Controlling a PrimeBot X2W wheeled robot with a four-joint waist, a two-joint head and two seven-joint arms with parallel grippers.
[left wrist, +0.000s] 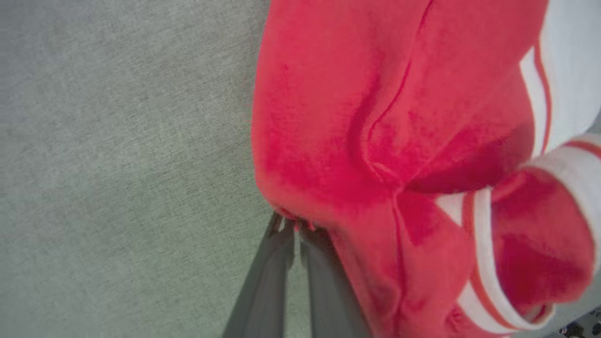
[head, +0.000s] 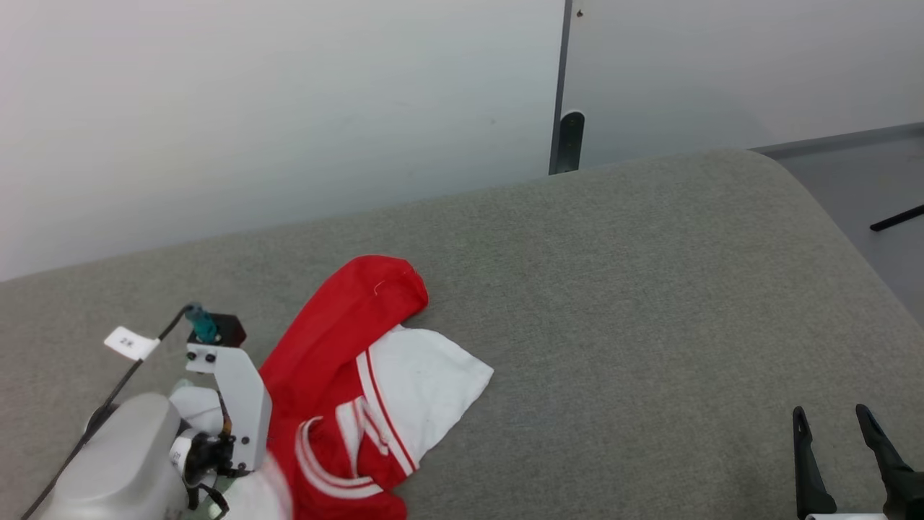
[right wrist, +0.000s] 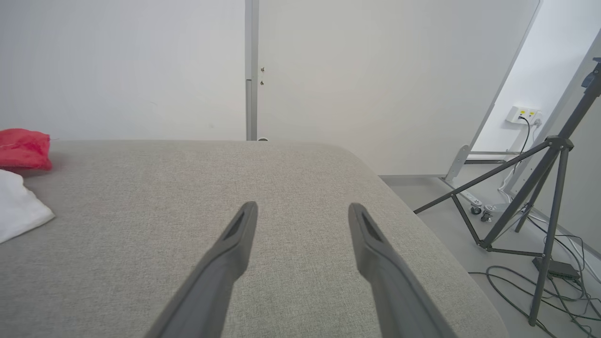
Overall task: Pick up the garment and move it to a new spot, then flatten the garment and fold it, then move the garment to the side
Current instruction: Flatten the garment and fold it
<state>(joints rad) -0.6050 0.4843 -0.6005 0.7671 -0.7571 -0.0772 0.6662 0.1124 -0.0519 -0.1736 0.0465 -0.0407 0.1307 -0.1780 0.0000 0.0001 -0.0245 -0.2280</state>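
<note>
Red-and-white garment lies bunched on the near-left part of the grey cloth-topped desk, not flattened. The heap's long axis slants from the desk's near edge toward its far side. A red lobe sits at the far end and a white sleeve fans toward the desk's middle. Striped trim lies closest to the near edge. No lettering in sight.

Left gripper: jaws pinched tight on a red hem edge at the heap's left flank, cloth gathered at the tips. This arm sits at the desk's near-left corner, hard against the heap.

Right gripper: jaws spread wide with nothing between them, over the desk's near-right part, well apart from the garment.

Judgement: grasp made, lift not begun, as the cloth looks to rest on the desk. Bare desk lies right of the heap, so the carry likely runs across the long axis. The pinch is small and may slip under trailing weight.
</note>
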